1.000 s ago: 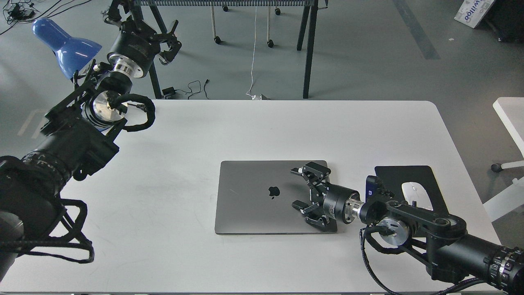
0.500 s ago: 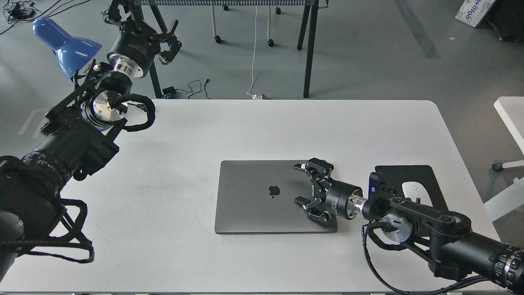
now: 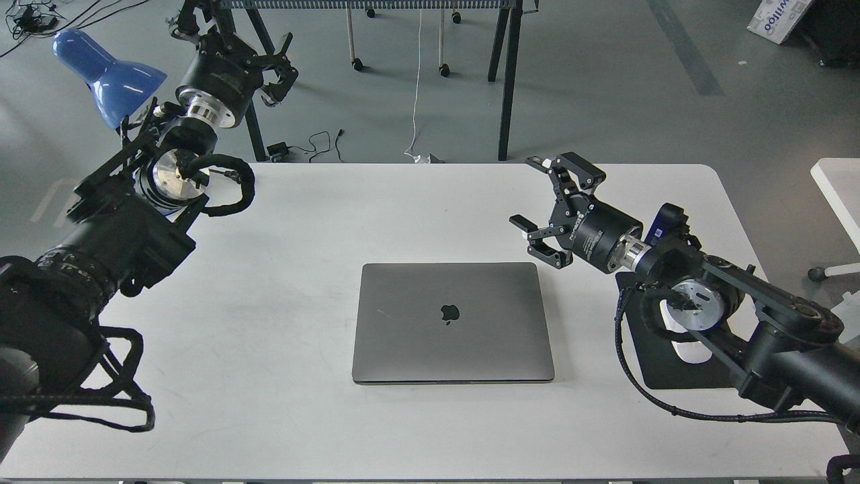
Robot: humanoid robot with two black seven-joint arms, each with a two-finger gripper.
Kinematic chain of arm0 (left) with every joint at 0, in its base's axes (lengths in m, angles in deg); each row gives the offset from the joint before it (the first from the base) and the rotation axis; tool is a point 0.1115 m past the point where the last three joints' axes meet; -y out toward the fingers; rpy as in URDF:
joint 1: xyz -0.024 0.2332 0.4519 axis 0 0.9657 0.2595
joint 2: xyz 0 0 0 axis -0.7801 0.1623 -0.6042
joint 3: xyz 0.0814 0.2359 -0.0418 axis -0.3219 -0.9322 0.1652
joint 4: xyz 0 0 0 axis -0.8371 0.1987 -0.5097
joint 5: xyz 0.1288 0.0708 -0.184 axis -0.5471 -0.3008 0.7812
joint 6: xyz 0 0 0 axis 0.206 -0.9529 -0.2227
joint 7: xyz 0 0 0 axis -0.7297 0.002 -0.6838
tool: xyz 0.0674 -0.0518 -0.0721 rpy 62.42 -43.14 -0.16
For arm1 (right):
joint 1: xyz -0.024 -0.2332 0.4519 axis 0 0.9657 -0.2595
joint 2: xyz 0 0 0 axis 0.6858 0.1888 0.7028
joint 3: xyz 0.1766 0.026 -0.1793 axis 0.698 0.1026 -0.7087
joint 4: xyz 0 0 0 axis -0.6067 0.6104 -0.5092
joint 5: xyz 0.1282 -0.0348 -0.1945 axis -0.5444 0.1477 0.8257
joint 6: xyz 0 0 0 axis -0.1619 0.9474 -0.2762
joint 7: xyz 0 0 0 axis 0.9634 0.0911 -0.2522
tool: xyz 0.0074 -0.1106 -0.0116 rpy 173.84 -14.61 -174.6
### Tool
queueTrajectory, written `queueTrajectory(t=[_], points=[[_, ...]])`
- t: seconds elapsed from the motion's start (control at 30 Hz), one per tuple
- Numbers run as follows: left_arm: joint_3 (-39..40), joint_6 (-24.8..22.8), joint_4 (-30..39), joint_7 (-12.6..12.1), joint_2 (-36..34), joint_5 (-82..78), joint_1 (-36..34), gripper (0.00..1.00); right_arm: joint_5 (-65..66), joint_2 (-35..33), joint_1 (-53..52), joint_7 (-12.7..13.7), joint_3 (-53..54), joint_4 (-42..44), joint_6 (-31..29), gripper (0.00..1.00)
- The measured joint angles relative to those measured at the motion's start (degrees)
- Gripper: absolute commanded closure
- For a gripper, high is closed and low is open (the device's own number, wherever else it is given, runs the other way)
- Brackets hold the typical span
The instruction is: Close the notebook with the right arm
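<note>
Your right arm (image 3: 739, 316) enters from the lower right, with its silver wrist disc facing you. Your right gripper (image 3: 541, 202) is raised, pointing left, its fingers spread apart and empty. Your left arm (image 3: 101, 249) extends up-left; your left gripper (image 3: 269, 64) also shows parted fingers.

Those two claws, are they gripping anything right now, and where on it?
Nothing. The right gripper hangs open in the air, apart from the closed laptop. The left gripper is open too, out past the table, with nothing in it.
</note>
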Motion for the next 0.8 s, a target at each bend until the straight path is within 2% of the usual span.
queueTrajectory(t=[0.13,0.37,0.8], points=[[0.00,0.00,0.00,0.00,0.00,0.00,0.02,0.00,-0.14,0.07,-0.91,0.09,9.93,4.96,-0.31,0.00],[0.00,0.00,0.00,0.00,0.08,0.00,0.00,0.00,-5.14,2.03,-4.56,-0.21,19.79,14.62,-0.64,0.00],[0.00,0.00,0.00,0.00,0.10,0.08,-0.13,0.00,-13.68,6.39,-13.88,0.21,23.08,26.88,-1.99,0.00]])
